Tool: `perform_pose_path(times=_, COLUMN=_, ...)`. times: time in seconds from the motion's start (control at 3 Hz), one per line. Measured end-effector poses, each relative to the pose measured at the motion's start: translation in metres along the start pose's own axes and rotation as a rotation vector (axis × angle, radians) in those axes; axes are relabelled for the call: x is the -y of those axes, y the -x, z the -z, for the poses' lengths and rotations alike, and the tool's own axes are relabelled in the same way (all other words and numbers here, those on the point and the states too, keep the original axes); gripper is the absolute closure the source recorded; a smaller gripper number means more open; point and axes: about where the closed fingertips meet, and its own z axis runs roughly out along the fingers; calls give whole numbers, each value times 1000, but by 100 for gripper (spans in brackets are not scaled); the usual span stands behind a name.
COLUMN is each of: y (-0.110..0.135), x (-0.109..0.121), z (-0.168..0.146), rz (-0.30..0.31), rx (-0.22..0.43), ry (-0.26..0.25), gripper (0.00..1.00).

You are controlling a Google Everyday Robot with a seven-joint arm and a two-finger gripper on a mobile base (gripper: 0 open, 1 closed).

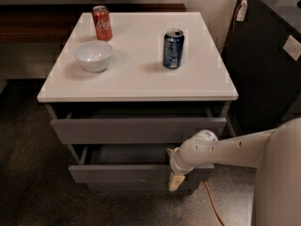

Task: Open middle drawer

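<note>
1. Far left of the white cabinet top (pixel 136 81), near the back corner, there's a red soda can (pixel 102 23) standing upright. A white bowl (pixel 94 55) sits just in front of it. I can't say whether the two touch.
2. Under the top, across the middle of the frame, the top drawer (pixel 136 130) sticks out a little, with a dark gap showing above its grey front.
3. Below that, in the lower centre of the frame, is the middle drawer (pixel 122 173). It's partway open and its flat grey front sits further forward than the top one. You can see down into its shallow box, which just looks dark from here.
4. Right of centre on the cabinet top is a blue can (pixel 173 48), upright with its top open, well apart from the bowl and the red can.
5. The gripper (pixel 175 179) is lower centre-right, right up against the right end of the middle drawer's front. A pale tip hangs down over the face of it. The jaws are spread, not clamped on the drawer edge.
6. The white arm (pixel 225 150) comes in from the right edge at about drawer height, and the robot's body (pixel 280 182) fills the lower right corner.
7. An orange cable (pixel 211 204) runs along the dark floor beneath the arm.
8. A black unit (pixel 268 60) stands in the upper right, just beside the cabinet.
</note>
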Motion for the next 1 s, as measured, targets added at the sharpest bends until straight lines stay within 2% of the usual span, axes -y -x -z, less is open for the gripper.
perform_pose_path(times=0.33, y=-3, x=2, z=-10, rz=-8, rx=-4, ry=4, gripper=1)
perform_pose_path(times=0.67, y=-9, x=1, z=-20, rz=-19, rx=-18, ry=15, gripper=30)
perform_pose_path(times=1.0, y=-11, x=-3, z=-24, rz=-23, rx=-23, ry=28, gripper=54)
